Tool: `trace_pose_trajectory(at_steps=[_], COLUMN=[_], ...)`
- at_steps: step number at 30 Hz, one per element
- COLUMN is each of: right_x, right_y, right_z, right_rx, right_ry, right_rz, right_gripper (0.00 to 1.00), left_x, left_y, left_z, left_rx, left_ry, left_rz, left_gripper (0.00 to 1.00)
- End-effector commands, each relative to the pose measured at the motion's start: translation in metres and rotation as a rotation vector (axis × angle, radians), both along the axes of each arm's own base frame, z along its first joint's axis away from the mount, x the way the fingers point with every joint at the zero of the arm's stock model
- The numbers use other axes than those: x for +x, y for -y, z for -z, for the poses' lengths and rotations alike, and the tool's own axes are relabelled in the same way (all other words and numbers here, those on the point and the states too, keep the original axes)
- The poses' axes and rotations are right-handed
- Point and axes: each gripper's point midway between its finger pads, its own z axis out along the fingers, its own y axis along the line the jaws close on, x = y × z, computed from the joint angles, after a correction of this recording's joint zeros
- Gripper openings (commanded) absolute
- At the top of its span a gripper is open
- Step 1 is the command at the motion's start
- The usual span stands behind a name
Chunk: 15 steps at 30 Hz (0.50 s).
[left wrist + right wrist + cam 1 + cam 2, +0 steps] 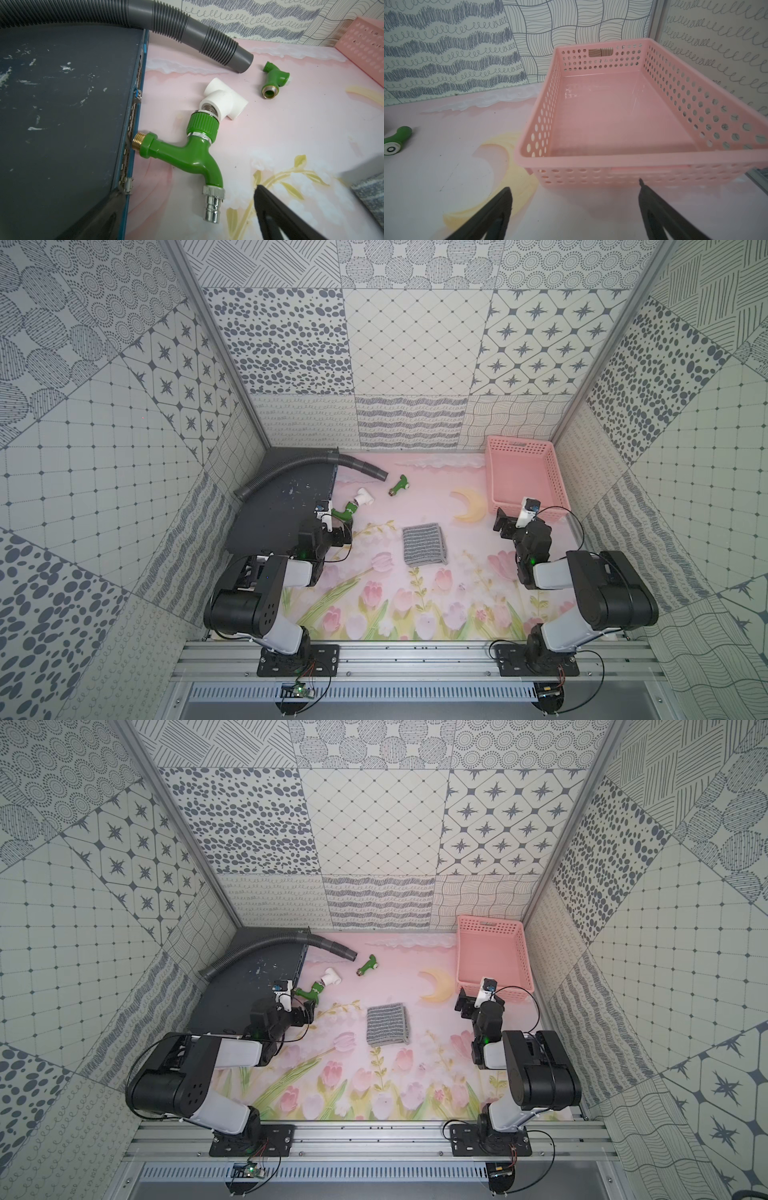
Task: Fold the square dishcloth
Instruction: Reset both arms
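Top views both show the square dishcloth (424, 544) (387, 1024) lying flat on the table (415, 605), about in the middle, between the two arms and touching neither. Its shape is a tidy near-square, and the edges on the near side and on the right look thick, as if layers lie on each other. From this I judge that a fold is maybe already made, but I cannot say it for sure; it could also be only a thick cloth that waits for the first fold.

The left pincer (188, 189) stands wide open and holds nothing. It hangs over the table beside a green tap (187, 153) and a dark case (62, 104), well apart from the cloth. The right pincer (574, 187) is also spread wide and empty, pointing at the pink basket (494, 472), which has nothing inside. If more folding is left, one pincer must first come to a cloth edge, because none is near it now.

No brand, label or readable writing is visible on the cloth, the basket, the tap or the case.
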Motion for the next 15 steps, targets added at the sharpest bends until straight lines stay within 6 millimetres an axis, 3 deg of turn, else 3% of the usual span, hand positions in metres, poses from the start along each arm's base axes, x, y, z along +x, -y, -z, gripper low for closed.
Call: trace_pose_trajectory(at_steps=[1, 4, 15], right_x=[-0.001, -0.007, 0.007], right_y=[-0.015, -0.019, -0.015], right_z=[-0.001, -0.003, 0.002], right_rx=[-0.026, -0.029, -0.024], right_ry=[0.006, 0.038, -0.034], right_rz=[-0.096, -0.118, -0.097], right_gripper=[0.97, 0.97, 0.97], left_x=[0.003, 0.003, 0.003], left_y=[-0.004, -0.005, -0.005], left_z=[-0.001, -0.002, -0.002], left_rx=[-0.002, -0.001, -0.001], left_ry=[0.004, 0.004, 0.005], left_rz=[-0.021, -0.021, -0.021], left_gripper=[0.99, 0.99, 0.99])
